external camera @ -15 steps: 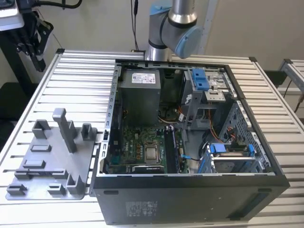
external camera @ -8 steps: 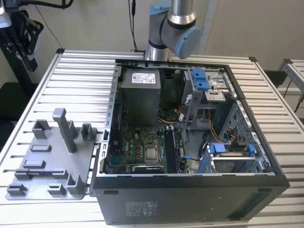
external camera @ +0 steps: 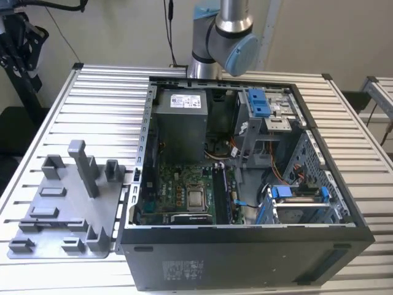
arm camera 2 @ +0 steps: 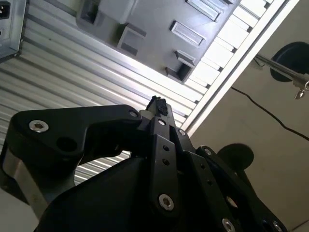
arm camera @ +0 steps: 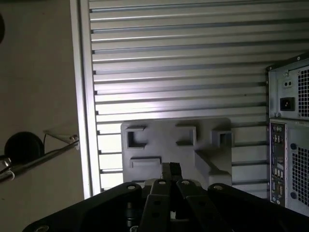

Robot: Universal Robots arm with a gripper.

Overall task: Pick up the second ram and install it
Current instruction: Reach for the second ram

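In both wrist views my gripper (arm camera: 170, 170) (arm camera 2: 157, 104) hangs high over the slatted table, its black fingertips pressed together with nothing seen between them. Below it lies the grey plastic tray (arm camera: 174, 145) (arm camera 2: 159, 29) with its upright posts and pockets. The exterior view has the same tray (external camera: 61, 209) at its left, beside the open computer case (external camera: 245, 252). Inside the case lies the green motherboard (external camera: 178, 184) with its long black slots (external camera: 222, 190). The second ram is in the tray. The arm's base joint (external camera: 224, 37) stands behind the case.
The case's rear panel (arm camera: 289, 140) borders the tray. The slatted aluminium table (external camera: 104, 104) ends just past the tray, at an edge (arm camera: 84, 96) with floor beyond. A stand with a round black foot (arm camera: 21, 147) is on the floor there. Blue-tabbed drive cages (external camera: 295, 196) fill the case's right side.
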